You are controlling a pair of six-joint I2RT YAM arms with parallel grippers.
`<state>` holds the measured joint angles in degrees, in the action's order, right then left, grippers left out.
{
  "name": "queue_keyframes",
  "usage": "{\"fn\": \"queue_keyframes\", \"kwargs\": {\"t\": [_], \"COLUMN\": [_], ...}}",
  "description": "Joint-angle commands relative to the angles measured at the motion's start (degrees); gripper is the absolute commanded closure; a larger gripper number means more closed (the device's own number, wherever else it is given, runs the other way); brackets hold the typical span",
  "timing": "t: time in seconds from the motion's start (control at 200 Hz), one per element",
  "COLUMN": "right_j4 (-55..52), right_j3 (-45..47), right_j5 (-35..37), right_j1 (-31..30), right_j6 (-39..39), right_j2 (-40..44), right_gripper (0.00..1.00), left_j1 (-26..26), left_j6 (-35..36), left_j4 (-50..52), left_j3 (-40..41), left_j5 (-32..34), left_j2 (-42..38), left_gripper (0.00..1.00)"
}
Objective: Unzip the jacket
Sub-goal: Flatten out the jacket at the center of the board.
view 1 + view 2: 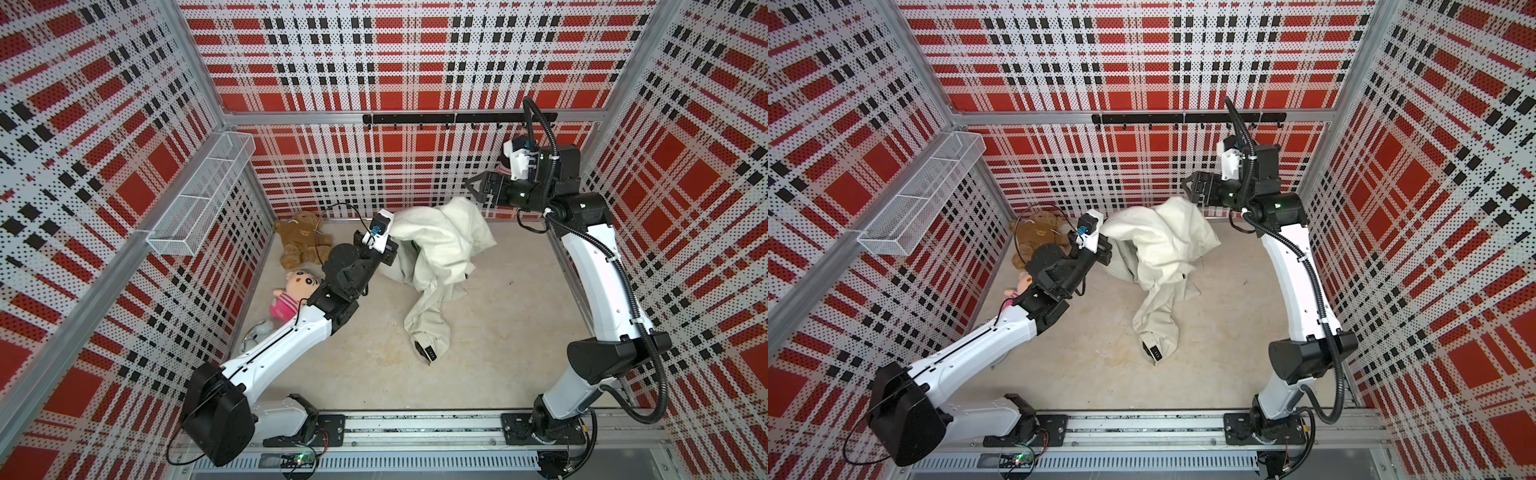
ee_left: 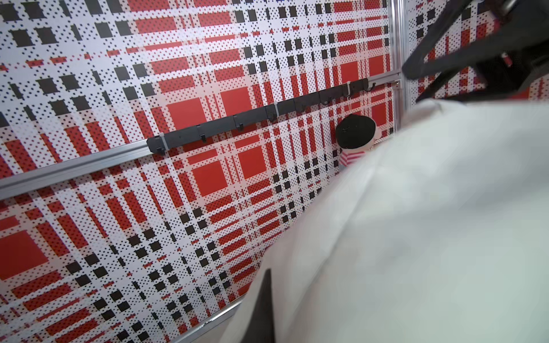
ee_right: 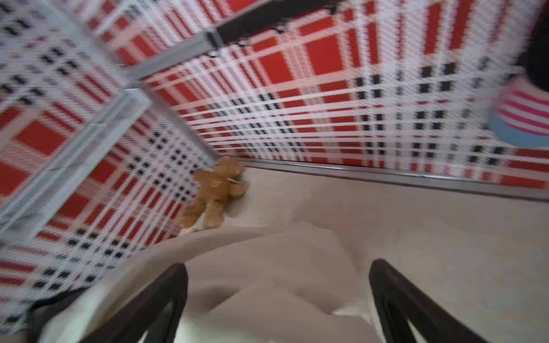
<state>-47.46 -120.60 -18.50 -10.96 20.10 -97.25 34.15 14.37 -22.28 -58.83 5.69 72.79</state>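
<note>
In both top views the jacket (image 1: 440,245) hangs bunched over the far middle of the table (image 1: 498,332). Your left gripper (image 1: 391,251) is clamped on a fold of cream cloth and lifts the jacket's left edge off the surface. One sleeve (image 1: 428,328) trails toward the near side and lies flat. Your right gripper (image 1: 473,190) hovers just beyond the jacket's raised far-right peak, jaws spread wide and holding nothing. No zipper pull shows from above, so I judge this step to be a regrasp. Hold the left pinch high and steady so the cloth drapes, then bring the right gripper down onto the collar or front edge, not into loose fabric.

In the left wrist view, blurred cream cloth fills much of the picture, with one dark finger (image 2: 264,311) against it. The bite itself is hidden, so trust the drape you see from above. The right gripper's black fingers show beyond the cloth and clear of it. A capped doll (image 2: 355,133) hangs below the hook rail (image 2: 252,118) on the far wall, so mind it when you swing the right arm.

The right wrist view is heavily smeared. Both fingers (image 3: 166,297) stand wide apart with jacket folds beyond them, and as far as I can tell they are not touching the cloth. A brown teddy bear (image 3: 217,190) lies in the far-left corner, well apart. Wait for a sharp picture, find the zipper pull, then close.
</note>
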Motion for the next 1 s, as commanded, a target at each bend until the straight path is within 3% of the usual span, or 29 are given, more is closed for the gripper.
{"fn": "queue_keyframes", "kwargs": {"t": [0.0, 0.105, 0.19, 0.291, 0.366, 0.476, 0.596, 0.706, 0.792, 0.927, 0.997], "right_j4": [-0.1, 20.7, 33.3, 47.0, 54.8, 63.4, 77.1, 88.8, 92.1, 119.8, 126.1], "right_j3": [14.4, 43.5, 60.8, 76.6, 85.1, 91.7, 96.4, 97.1, 94.1, 97.8, 96.5], "right_j5": [8.9, 3.0, -4.5, -3.0, 0.7, 7.1, 22.5, 30.5, 36.7, 36.9, 36.0], "right_j1": [-0.4, -0.3, -0.7, -4.7, -11.0, -22.6, -35.6, -40.0, -42.4, -41.6, -40.4], "right_j6": [-5.8, -5.4, -3.3, -0.5, -1.1, -5.4, -9.8, -8.1, -9.6, -7.1, -5.0], "right_j2": [5.7, 23.6, 35.7, 46.5, 49.6, 46.2, 39.5, 30.2, 22.9, 12.3, 6.9], "right_gripper": [0.00, 0.00, 0.01, 0.01, 0.00, 0.00, 0.00, 0.01, 0.01, 0.00, 0.00], "left_j1": [-0.2, -0.3, -0.8, -1.6, -2.1, -2.1, -2.2, -2.2, -2.0, -1.6, -1.5], "left_j6": [-4.4, -6.6, -9.5, -12.6, -14.1, -16.2, -20.0, -23.1, -24.1, -25.5, -26.3], "left_j4": [13.2, 15.7, 16.8, 20.5, 24.3, 30.7, 36.2, 38.4, 38.5, 38.4, 38.5], "left_j3": [-4.5, -5.3, -7.0, -11.8, -17.0, -26.0, -34.6, -38.6, -39.6, -39.7, -39.2], "left_j5": [-1.9, -2.7, -2.9, -0.8, 0.6, 1.6, 3.2, 4.4, 4.4, 4.7, 4.2], "left_j2": [-1.7, -2.6, -2.7, -1.2, 0.9, 4.9, 8.2, 8.7, 7.8, 6.0, 5.0], "left_gripper": [1.00, 1.00, 1.00, 1.00, 1.00, 1.00, 1.00, 1.00, 1.00, 1.00, 1.00]}}
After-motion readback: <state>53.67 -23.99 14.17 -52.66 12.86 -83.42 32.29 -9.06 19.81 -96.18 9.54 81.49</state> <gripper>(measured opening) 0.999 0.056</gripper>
